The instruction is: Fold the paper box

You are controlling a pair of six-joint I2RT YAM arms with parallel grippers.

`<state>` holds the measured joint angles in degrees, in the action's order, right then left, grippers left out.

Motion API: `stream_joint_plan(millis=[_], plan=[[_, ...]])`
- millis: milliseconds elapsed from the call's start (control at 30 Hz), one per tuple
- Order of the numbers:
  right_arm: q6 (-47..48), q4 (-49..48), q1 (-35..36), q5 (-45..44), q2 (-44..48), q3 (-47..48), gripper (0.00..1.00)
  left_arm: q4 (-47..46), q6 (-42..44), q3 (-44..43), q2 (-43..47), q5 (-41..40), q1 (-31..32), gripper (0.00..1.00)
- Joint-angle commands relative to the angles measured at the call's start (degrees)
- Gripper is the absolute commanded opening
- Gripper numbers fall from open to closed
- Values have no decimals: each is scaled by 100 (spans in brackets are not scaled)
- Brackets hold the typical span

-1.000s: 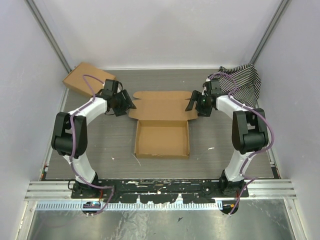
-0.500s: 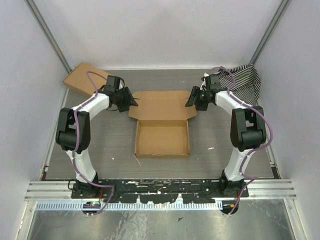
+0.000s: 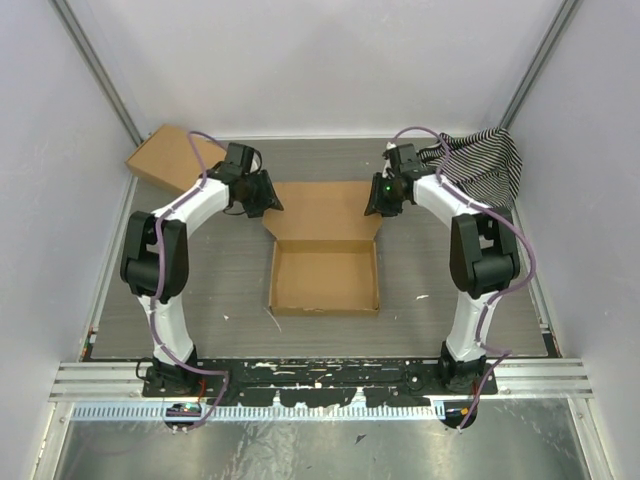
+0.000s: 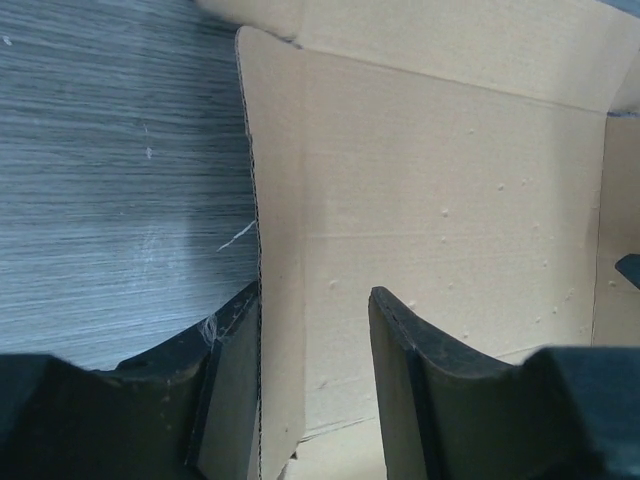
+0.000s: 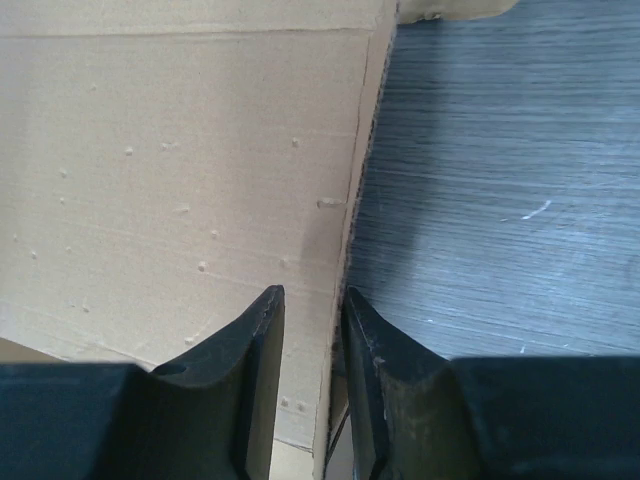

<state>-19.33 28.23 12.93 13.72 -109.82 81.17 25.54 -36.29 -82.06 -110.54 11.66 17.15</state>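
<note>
The paper box (image 3: 325,278) lies in the middle of the table, its shallow tray formed at the near side and its lid panel (image 3: 325,208) flat behind it. My left gripper (image 3: 268,203) is at the lid's left edge. In the left wrist view the raised side flap (image 4: 280,330) stands between the jaws against the left finger (image 4: 232,390), with a wide gap to the right finger; this gripper (image 4: 312,292) is open. My right gripper (image 3: 374,203) straddles the lid's right flap edge (image 5: 350,250); its jaws (image 5: 311,291) are narrow but still apart.
A second, fully formed brown box (image 3: 170,158) sits at the back left corner. A black-and-white striped cloth (image 3: 485,165) lies at the back right. White walls with metal rails close in the table on three sides.
Both grippers have moved toward each other, folding the lid's side flaps up. Both pairs of jaws have narrowed, the right more than the left.
</note>
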Motion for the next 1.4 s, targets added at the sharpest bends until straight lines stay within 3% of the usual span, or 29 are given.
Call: stream_joint_plan(millis=[0,667,1267,1367], plan=[[96,240,312,-504,-33,451,34,417,331,-415,-46,-256,136,51],[70,932,1169,-2139,-363,1039,34,1419,945,-1350,-623,-1312,887,50],[-96,1295,1749,-2988,-858,1472,33,2008,1193,-1934,-1069,-2014,1309,50],[-115,1316,1742,-3115,-763,1488,33,2103,1215,-2003,-1079,-2255,1309,42]])
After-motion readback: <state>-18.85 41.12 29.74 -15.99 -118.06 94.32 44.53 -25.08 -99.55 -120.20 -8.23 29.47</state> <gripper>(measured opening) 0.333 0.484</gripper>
